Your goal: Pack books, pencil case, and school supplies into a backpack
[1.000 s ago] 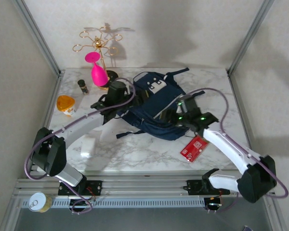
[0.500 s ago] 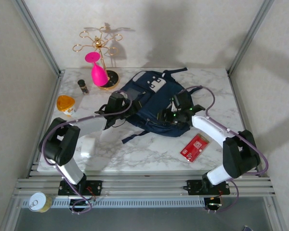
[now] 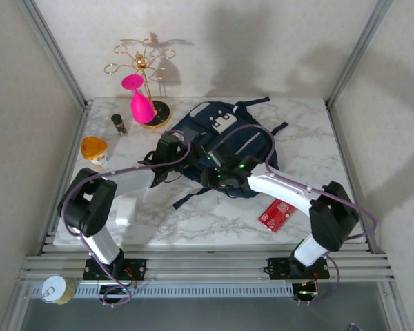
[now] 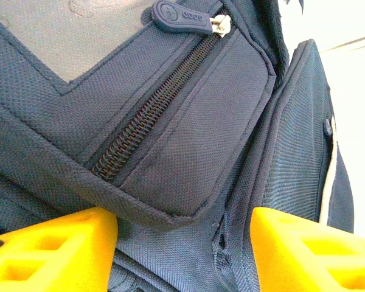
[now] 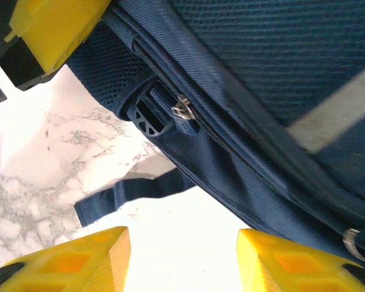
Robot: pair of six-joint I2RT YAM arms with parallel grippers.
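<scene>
Left end effector [image 4: 182, 222], half-spread, straddles the front pocket [image 4: 188, 158] of the backpack [image 3: 193, 123], grip uncertain, apparently steadying it while the open, empty right end effector [image 5: 182, 255] faces a zipper pull [image 5: 181, 111].

We see bright, even overhead light in the top view; soft, broad shadows fall on the back wall [image 3: 262, 41]. In the right wrist view the table [image 5: 170, 255] washes out to white. The backpack [image 4: 188, 140] weave is sharp at the left wrist, slightly smeared at the right.
</scene>
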